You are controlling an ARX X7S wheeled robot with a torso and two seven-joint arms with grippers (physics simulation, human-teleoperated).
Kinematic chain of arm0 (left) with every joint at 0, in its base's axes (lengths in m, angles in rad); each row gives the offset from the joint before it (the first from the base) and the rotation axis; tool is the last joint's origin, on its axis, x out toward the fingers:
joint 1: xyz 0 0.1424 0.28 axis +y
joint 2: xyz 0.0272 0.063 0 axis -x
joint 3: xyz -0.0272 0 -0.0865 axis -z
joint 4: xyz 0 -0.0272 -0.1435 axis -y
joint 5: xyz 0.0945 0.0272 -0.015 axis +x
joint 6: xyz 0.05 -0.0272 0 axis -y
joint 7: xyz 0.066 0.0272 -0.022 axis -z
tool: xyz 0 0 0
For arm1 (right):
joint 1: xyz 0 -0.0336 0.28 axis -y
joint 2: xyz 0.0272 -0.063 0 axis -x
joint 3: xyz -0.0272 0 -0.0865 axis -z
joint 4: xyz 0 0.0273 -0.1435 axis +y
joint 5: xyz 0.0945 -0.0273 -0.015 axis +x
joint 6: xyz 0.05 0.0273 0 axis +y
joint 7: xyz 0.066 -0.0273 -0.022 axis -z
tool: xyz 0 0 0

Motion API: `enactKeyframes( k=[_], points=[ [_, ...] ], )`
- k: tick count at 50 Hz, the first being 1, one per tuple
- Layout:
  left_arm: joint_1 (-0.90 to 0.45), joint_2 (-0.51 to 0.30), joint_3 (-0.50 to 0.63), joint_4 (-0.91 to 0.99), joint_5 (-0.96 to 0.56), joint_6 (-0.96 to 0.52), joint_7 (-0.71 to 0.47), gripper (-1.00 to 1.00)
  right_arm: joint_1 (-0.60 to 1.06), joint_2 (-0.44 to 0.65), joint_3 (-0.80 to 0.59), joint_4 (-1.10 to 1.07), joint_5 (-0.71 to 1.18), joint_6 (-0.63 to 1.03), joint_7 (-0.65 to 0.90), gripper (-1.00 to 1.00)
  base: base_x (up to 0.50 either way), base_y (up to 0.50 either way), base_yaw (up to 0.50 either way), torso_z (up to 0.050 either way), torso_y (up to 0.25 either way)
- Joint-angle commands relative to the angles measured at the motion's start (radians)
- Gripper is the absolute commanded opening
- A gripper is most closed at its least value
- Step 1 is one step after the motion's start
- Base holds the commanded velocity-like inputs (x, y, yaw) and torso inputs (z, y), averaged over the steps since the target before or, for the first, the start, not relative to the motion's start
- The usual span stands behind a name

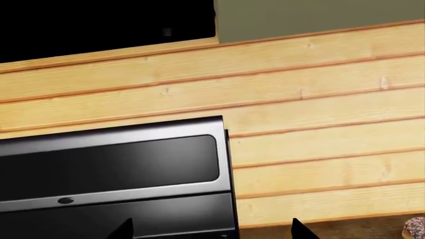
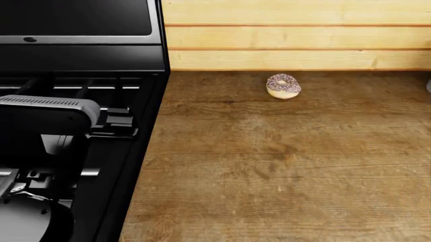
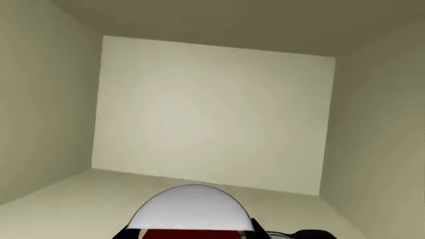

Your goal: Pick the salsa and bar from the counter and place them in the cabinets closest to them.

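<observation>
The salsa [image 3: 192, 211] shows in the right wrist view as a round pale grey lid over dark red contents. My right gripper [image 3: 191, 233] is shut on it, a dark finger against each side of the jar. The jar is held inside a cream-walled cabinet [image 3: 212, 119], just above its floor. My left gripper [image 1: 211, 230] is open with nothing between its dark fingertips [image 1: 125, 229], in front of the stove's back panel. The brown wood counter [image 2: 283, 166] fills much of the head view. The bar is out of view.
A sprinkled doughnut [image 2: 283, 86] lies on the counter near the plank wall [image 2: 296, 38]; its edge also shows as the doughnut [image 1: 415, 228] in the left wrist view. The black stove [image 2: 81, 60] stands at the left, with my left arm [image 2: 40, 118] over it.
</observation>
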Motion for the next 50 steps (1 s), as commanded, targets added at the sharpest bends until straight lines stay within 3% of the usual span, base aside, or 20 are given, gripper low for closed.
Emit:
enactKeyframes(
  k=[1,50],
  points=[
    [0.000,-0.005,0.008,-0.002,-0.002,0.000,-0.008,1.00,-0.059,0.000,-0.011,0.084,-0.027,0.017,0.012,1.00,0.00,0.00,0.00,0.000,0.000],
    [0.020,-0.021,0.014,-0.015,-0.019,0.022,-0.026,1.00,-0.001,0.000,-0.372,0.084,0.216,-0.290,-0.034,1.00,0.00,0.00,0.00,0.000,0.000]
  ],
)
